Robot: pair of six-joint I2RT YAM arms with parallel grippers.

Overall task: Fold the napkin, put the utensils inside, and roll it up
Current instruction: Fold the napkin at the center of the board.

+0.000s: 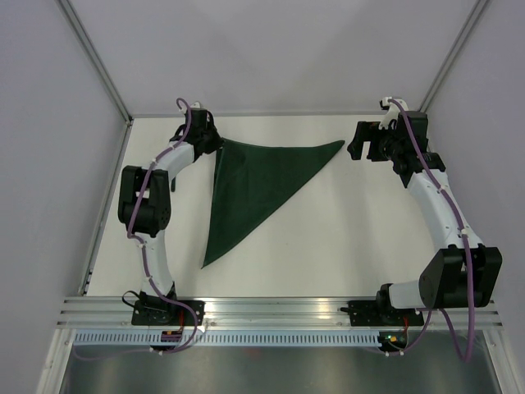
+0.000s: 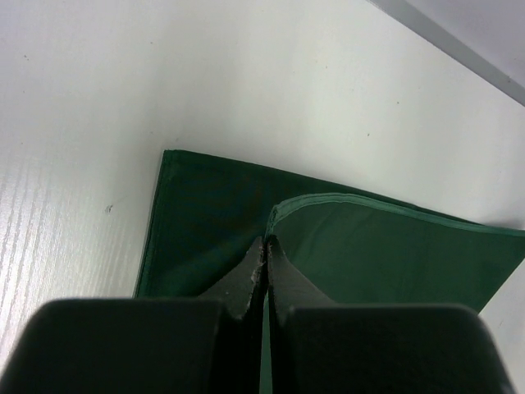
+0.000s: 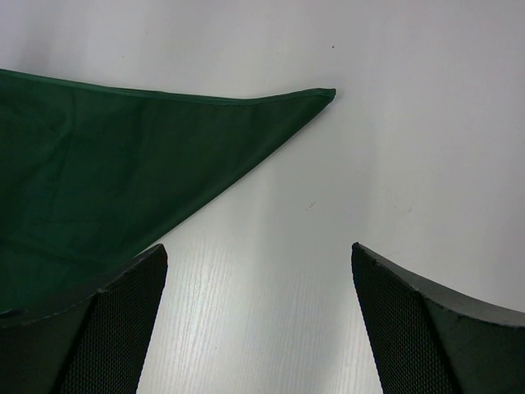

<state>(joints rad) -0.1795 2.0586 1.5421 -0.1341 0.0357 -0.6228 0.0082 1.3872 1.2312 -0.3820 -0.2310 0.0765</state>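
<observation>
The dark green napkin [image 1: 254,185] lies on the white table, folded into a triangle with one tip at the far right and one pointing toward the near edge. My left gripper [image 1: 212,141] is at its far left corner. In the left wrist view the gripper [image 2: 267,246] is shut on the napkin [image 2: 394,254], pinching the upper layer's corner, which stands slightly lifted. My right gripper [image 1: 354,148] is open and empty just right of the right tip. In the right wrist view the gripper [image 3: 259,254] is above bare table beside the napkin [image 3: 98,164]. The dark end of what seems to be a utensil shows on the table left of the napkin, partly under my left arm.
The white table [image 1: 344,238] is enclosed by pale walls on the left, right and far sides. A metal rail [image 1: 279,308] carrying both arm bases runs along the near edge.
</observation>
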